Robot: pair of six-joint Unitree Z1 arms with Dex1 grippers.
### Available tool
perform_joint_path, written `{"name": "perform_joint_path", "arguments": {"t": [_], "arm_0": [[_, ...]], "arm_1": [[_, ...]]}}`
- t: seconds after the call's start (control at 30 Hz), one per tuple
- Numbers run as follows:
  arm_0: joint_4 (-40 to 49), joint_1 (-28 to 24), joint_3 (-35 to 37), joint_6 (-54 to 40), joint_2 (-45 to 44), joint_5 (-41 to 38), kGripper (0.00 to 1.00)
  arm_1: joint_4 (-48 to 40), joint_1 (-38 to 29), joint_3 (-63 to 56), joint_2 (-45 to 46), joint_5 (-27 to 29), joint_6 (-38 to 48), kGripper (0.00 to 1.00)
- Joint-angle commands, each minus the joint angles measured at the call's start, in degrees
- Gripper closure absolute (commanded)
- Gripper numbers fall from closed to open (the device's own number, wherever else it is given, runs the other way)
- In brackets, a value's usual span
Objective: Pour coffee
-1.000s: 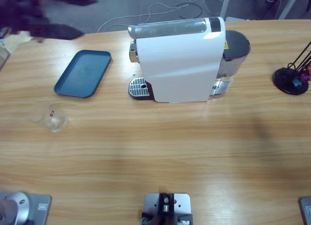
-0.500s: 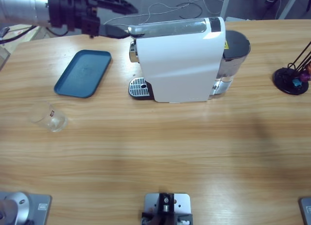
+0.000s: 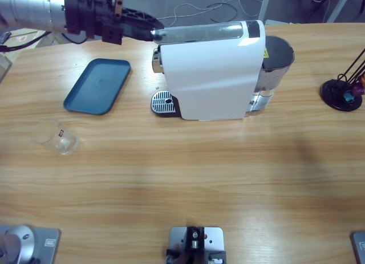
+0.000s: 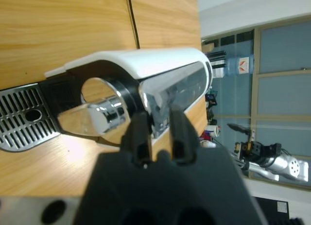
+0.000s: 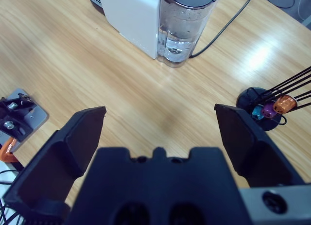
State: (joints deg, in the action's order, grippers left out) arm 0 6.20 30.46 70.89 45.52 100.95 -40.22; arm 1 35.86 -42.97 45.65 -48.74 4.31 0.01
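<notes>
A white coffee machine (image 3: pixel 208 76) stands at the table's back middle with a silver lever (image 3: pixel 197 32) along its top. My left gripper (image 3: pixel 149 31) comes in from the upper left and meets the lever's left end. In the left wrist view the lever (image 4: pixel 170 91) runs between the two nearly closed jaws of my left gripper (image 4: pixel 159 137), above the chrome spout (image 4: pixel 95 119). A small clear glass tumbler (image 3: pixel 60 139) lies at the table's left; I cannot make out coffee in it. My right gripper (image 5: pixel 160 118) hangs open over bare wood and holds nothing.
A blue tray (image 3: pixel 97 86) lies left of the machine. The drip grate (image 3: pixel 162 102) sits at its front foot, and the water tank (image 5: pixel 187 21) is at its rear. A black capsule stand (image 3: pixel 342 93) holds coloured capsules at the right edge.
The left arm has swung in from the upper left corner and moved right. Its gripper now sits at the lever's end. The tumbler and tray have not moved.
</notes>
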Motion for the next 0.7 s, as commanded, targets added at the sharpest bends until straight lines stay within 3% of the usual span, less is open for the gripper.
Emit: {"name": "perform_joint_path", "arguments": {"t": [0.03,0.23,0.27,0.3,0.33,0.43,0.5,0.6,0.7], "arm_0": [[0.23,4.39,6.53,4.74,-6.25,3.62,1.0],[5.19,6.72,15.14,3.03,-10.45,8.49,1.0],[5.98,7.01,15.04,0.96,-11.05,9.34,0.712],[7.56,7.77,14.51,-2.51,-11.61,11.59,0.301],[9.81,9.04,12.87,-10.89,-12.81,15.35,0.088],[15.66,15.68,6.92,-36.64,-18.56,30.48,0.032],[16.63,19.56,0.18,-47.72,-22.76,39.1,0.032],[18.09,20.2,-10.65,-49.62,-28.0,44.19,0.009],[18.05,20.07,-19.93,-47.51,-33.13,46.83,0.001]], "arm_1": [[-0.3,-0.71,-1.5,-0.57,1.74,0.54,0.0],[0.96,-0.71,2.14,-3.65,2.6,4.19,0.0],[1.14,-0.71,3.41,-4.33,3.55,6.57,0.0],[1.19,-0.69,4.22,-5.42,4.88,9.04,0.0],[1.07,-0.38,4.44,-7.39,7.17,11.65,0.0],[0.77,4.44,3.69,-13.59,13.2,19.93,0.0],[-1.94,9.31,1.53,-14.81,18.75,21.89,0.0],[-9.94,13.39,-2.2,-17.46,24.78,21.54,0.0],[-16.46,18.96,-6.17,-23.0,23.36,21.4,0.035]]}}
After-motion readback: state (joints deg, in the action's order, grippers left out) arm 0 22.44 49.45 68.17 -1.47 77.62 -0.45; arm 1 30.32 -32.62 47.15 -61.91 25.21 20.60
